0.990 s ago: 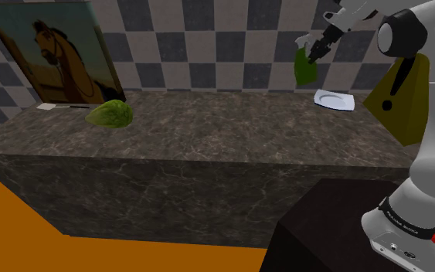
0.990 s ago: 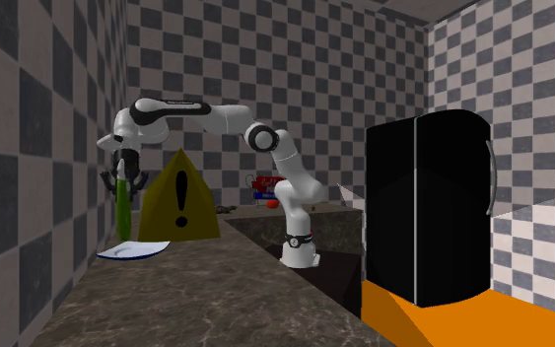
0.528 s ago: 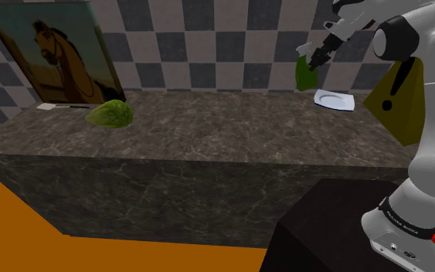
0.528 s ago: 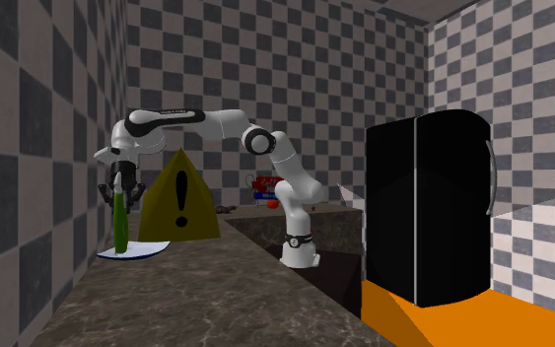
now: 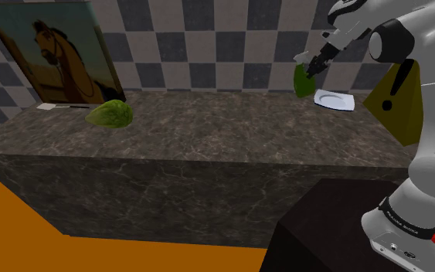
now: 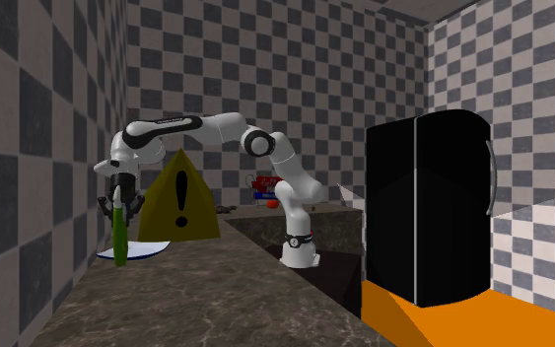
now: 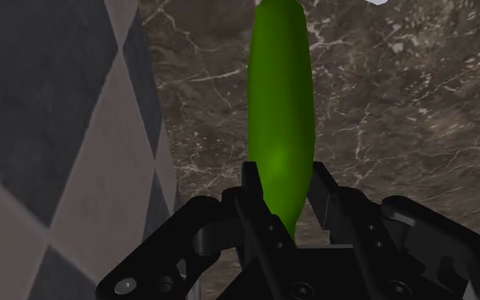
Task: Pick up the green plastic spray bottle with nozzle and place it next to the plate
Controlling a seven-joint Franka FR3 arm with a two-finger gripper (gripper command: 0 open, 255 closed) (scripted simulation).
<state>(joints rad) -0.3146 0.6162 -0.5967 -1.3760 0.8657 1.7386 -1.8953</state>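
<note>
Item 1. Green, smooth, elongated spray bottle (image 5: 304,80): upright, clasped at its upper end. In the shoulder view it hangs just beside the plate, on that view's left. Whether its base touches the worktop cannot be told.

Item 2. All-black two-finger tool (image 5: 310,67): pointing downward, fingers closed against both sides of the bottle, as the wrist view shows.

Item 3. White square-rimmed plate (image 5: 334,100): flat on the worktop, near the checkered back wall.

Item 4. Dark marbled stone worktop (image 5: 208,127): carries the plate, the warning sign and the leafy lump.

Item 5. Yellow triangular warning sign with a black exclamation mark (image 6: 178,197): standing beside the plate, on the arm's side.

Item 6. Green leafy lump (image 5: 110,114): well apart from the bottle, near a framed horse picture (image 5: 59,54) leaning on the wall.
</note>
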